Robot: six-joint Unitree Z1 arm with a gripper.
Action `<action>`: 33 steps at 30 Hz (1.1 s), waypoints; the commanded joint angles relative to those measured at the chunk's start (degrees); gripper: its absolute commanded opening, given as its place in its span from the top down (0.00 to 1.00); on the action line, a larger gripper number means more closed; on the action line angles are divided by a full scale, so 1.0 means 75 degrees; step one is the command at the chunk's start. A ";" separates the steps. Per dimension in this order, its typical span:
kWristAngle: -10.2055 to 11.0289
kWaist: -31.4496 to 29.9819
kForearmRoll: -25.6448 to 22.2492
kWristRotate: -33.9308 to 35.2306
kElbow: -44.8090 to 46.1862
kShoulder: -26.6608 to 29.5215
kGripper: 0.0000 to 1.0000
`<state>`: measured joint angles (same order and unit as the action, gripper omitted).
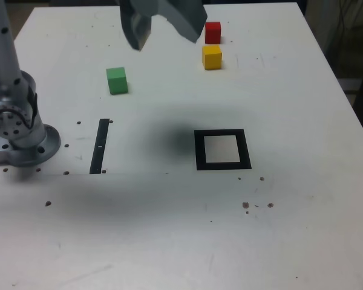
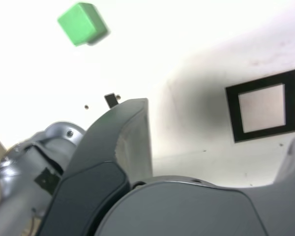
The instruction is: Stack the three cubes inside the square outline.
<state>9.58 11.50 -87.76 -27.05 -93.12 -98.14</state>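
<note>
Cubes first: green (image 1: 117,81) sits alone on the table (image 1: 278,229), while yellow (image 1: 212,57) stands just beside red (image 1: 212,32), all outside the square (image 1: 222,131). The claw (image 1: 169,37) is spread wide, holding nothing. The step looks to be choosing a base cube; green seems easiest, with free space around it. Best to line the fingers up with two opposite faces, descend straight, then close gently.
</note>
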 commanded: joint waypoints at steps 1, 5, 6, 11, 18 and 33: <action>0.0065 0.0297 -0.0101 -0.0244 -0.0453 -0.0424 0.01; 0.0111 0.0828 -0.0275 -0.0645 -0.1121 -0.0976 0.01; 0.0116 0.0965 -0.0320 -0.0744 -0.1282 -0.1090 0.01; 0.0115 0.1644 -0.0467 -0.1226 -0.2108 -0.1552 0.01; -0.0027 0.2730 -0.0646 -0.1861 -0.3358 -0.2450 0.01; 0.0074 0.3961 -0.0800 -0.2290 -0.6008 -0.5029 0.01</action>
<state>9.73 41.09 -92.97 -44.02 -136.84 -134.50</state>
